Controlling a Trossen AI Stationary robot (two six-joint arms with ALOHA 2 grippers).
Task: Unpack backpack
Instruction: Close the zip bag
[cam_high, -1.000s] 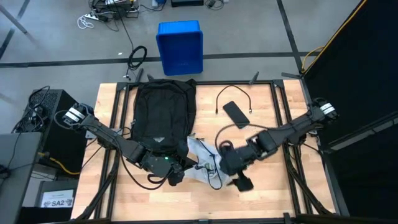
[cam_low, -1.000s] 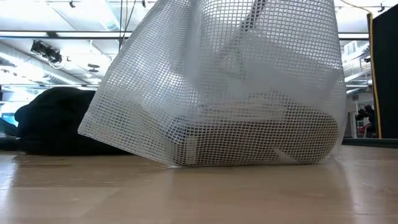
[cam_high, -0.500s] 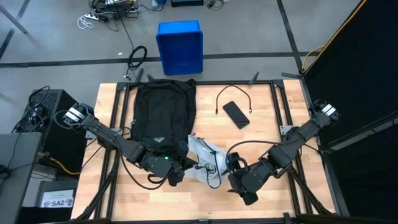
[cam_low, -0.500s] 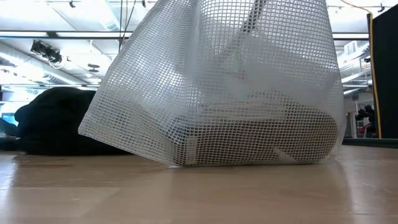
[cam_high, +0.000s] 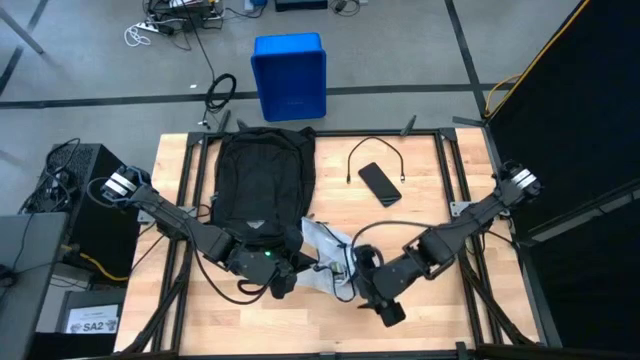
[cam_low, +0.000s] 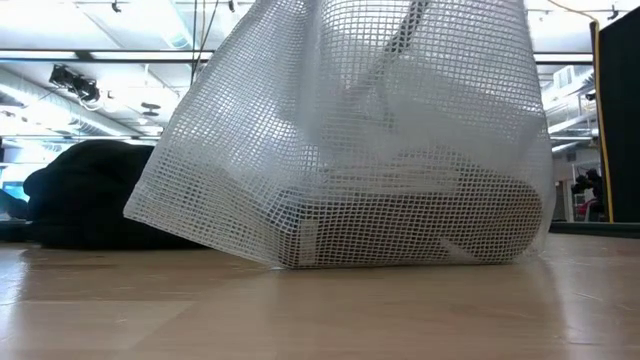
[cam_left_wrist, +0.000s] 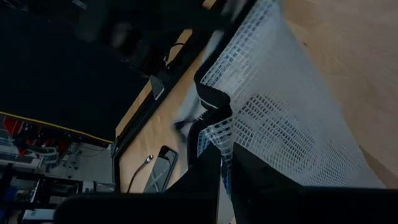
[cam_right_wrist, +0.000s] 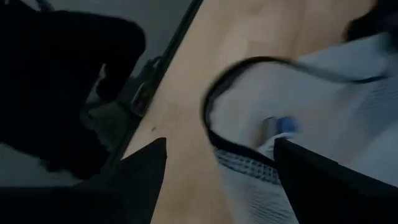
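Nearest the table's front edge, the right gripper (cam_high: 372, 300) hangs low over the bare wood just beside the white mesh pouch (cam_high: 330, 262), its two fingers (cam_right_wrist: 146, 171) partly open and closing, with the pouch's edge between them; in its wrist view the pouch's dark-edged mouth lies directly ahead, which suggests it is lined up to take hold of the pouch. A small blue-and-white item (cam_right_wrist: 281, 126) shows through the pouch's open mouth there, too blurred to name. Beside it, the left gripper (cam_high: 283, 278) is pinched tight on the pouch's black-trimmed edge (cam_left_wrist: 214, 106), apparently to pin the pouch in place and keep its opening up for the other arm. Just behind the left gripper lies the backpack (cam_high: 260, 185), flat on the table's left half with its bottom end toward the grippers and touching the pouch's corner. Farther back on the right half rest a dark smartphone (cam_high: 379, 183) and a thin black cable (cam_high: 372, 153), set well apart from the bag, probably as things already unpacked. Beyond the table a blue plastic bin (cam_high: 290, 75) stands on the floor. No brand, label or writing on these things can be read.
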